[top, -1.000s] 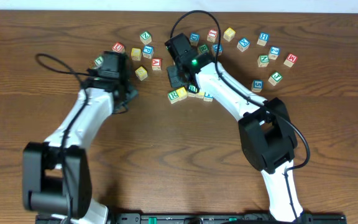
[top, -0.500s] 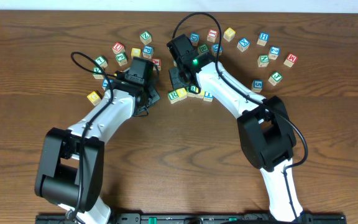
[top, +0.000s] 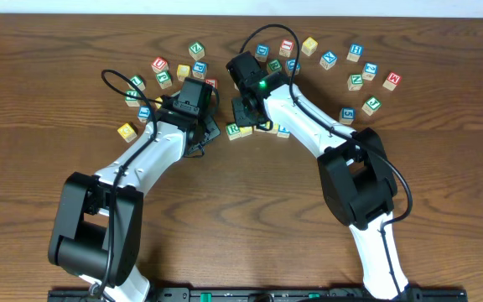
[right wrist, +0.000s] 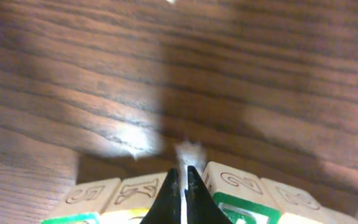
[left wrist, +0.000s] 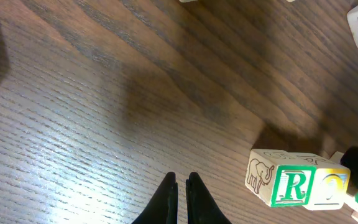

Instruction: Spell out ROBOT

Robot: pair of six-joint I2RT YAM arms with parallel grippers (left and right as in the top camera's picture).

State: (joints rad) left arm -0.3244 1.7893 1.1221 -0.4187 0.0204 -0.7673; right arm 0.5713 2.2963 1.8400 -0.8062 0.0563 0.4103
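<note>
Two grippers are staying pinched shut, holding nothing; the left gripper [left wrist: 182, 178] is sitting far nearer the green R cube [left wrist: 288, 185] than a second ago; the right gripper [right wrist: 183, 171] is hovering over the row of lettered cubes [right wrist: 135, 194]; bare brown table [top: 241, 218] is lying open nearside; spare cubes [top: 355, 52] are crowding the far edge.

Overhead evenly lit, sharp — right wrist view softer, glare on the table [right wrist: 135, 140] (dark shadows beside).

Green letter "R" on one face of the wooden cube [left wrist: 289, 185]
</note>
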